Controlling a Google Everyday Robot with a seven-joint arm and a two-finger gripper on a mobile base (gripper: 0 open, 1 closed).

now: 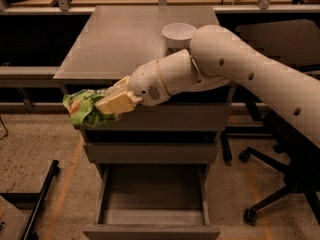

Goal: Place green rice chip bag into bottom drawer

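Observation:
My gripper (107, 104) is shut on the green rice chip bag (82, 107), a crinkly bright-green pouch. It holds the bag in the air just past the front left corner of the grey cabinet top (125, 39), a little above its level. The bottom drawer (152, 204) is pulled open below, its grey box interior showing, with nothing visible in it. The bag is up and to the left of the drawer opening. My white arm (240, 69) reaches in from the right across the cabinet front.
A white bowl (178, 34) stands on the cabinet top at the back right, partly behind my arm. Two shut grey drawers (150, 151) sit above the open one. An office chair base (270, 194) stands right. A black bar (42, 194) lies on the floor left.

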